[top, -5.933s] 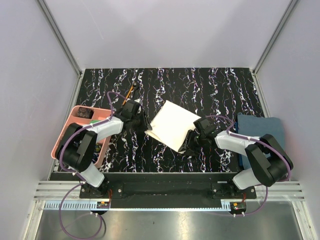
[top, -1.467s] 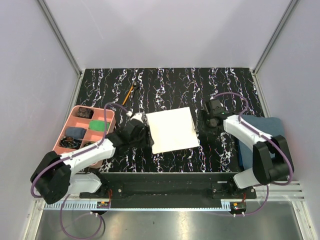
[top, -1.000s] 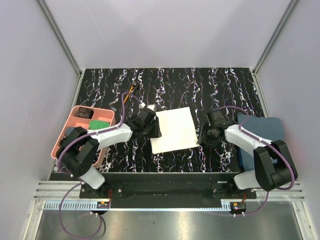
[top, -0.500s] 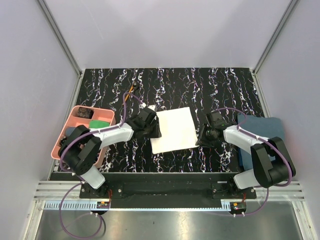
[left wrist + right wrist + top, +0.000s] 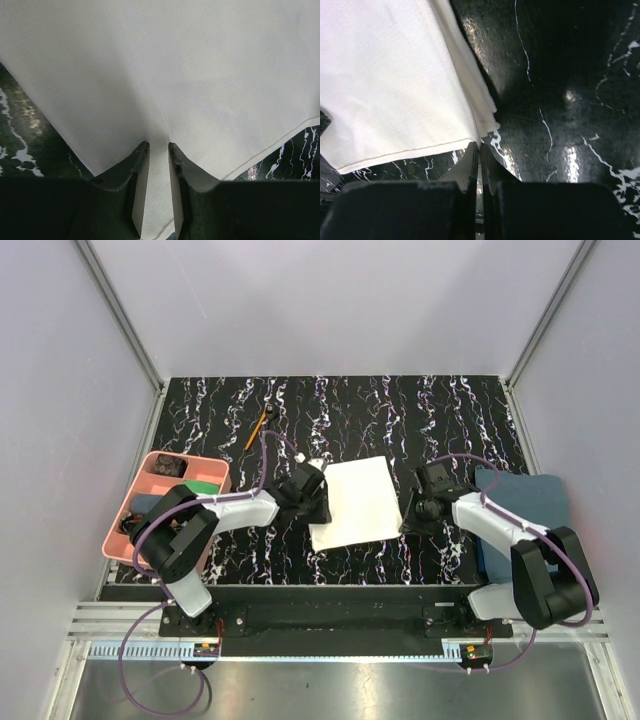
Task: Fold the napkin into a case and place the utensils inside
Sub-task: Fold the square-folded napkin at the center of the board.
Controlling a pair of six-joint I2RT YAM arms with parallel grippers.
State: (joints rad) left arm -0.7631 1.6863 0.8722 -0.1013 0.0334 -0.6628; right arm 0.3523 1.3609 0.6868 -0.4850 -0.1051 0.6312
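The cream napkin (image 5: 358, 502) lies flat on the black marbled table, seemingly in two layers. It fills the left wrist view (image 5: 175, 75) and shows at the left of the right wrist view (image 5: 385, 90). My left gripper (image 5: 316, 496) is at the napkin's left edge, its jaws (image 5: 158, 146) slightly open on the cloth, which puckers at the tips. My right gripper (image 5: 404, 523) is shut, its tips (image 5: 479, 146) touching the napkin's near right corner, with no cloth visible between them. The orange-handled stick (image 5: 256, 430) lies at the back left. I cannot make out the spoon.
A pink compartment tray (image 5: 150, 465) holding small items stands at the left edge. A dark blue-grey towel (image 5: 525, 502) lies at the right edge. Grey walls close in the table at the back and sides.
The napkin has gone from skewed to squared up and has slid a little to the right. My left gripper has moved right with its left edge. My right gripper has moved right and is at the right corner.
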